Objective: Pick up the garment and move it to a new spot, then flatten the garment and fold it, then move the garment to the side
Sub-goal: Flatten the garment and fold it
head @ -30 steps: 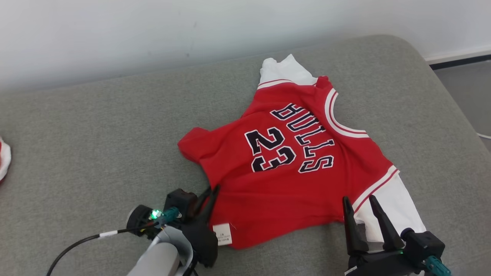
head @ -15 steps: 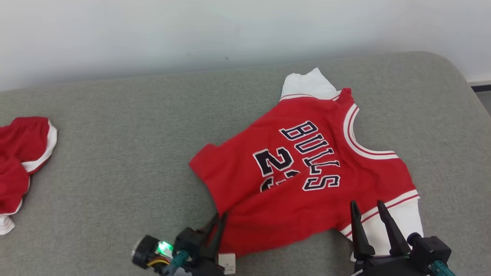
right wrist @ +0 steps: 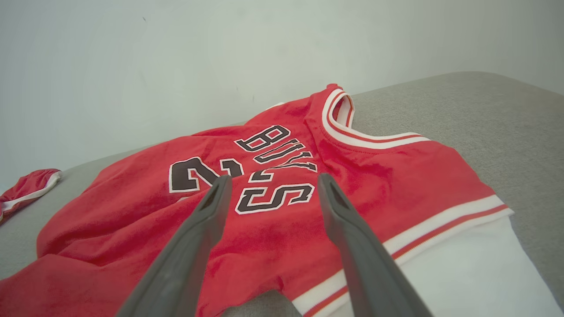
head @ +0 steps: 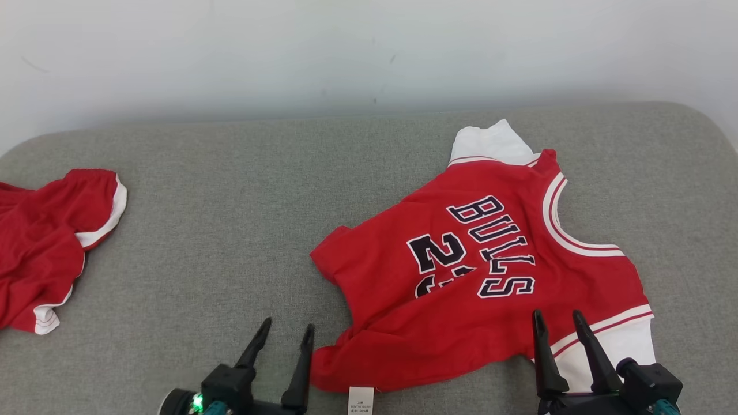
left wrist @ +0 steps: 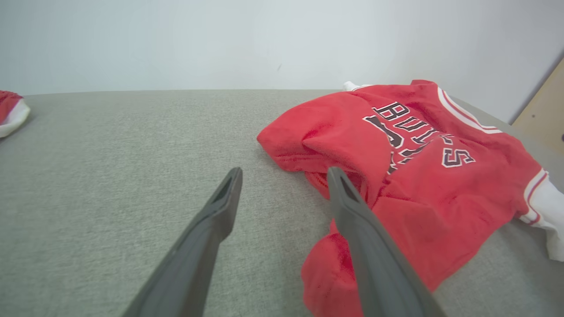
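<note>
We see the grey cushion spread wide under the jersey, which lies face up on it, collar toward the right and one white sleeve on its right. The red shorts sit well apart, off to the jersey's left.

We judge the garment not yet flat. The hem nearest us is bunched and rolled under, and a crease across the jersey's middle swallows part of the number. Folding from this state would likely lock those wrinkles in. A pinch at the rolled hem could catch several layers at once, or only the small white label hanging from the jersey's near edge, and then a pull would drag the cloth instead of spreading it.

The left gripper lies low just beside the jersey's bunched near-left corner, fingers parted wide and pointing away from us, holding nothing. The right gripper hovers over the jersey's near-right edge by the sleeve, also spread and empty
</note>
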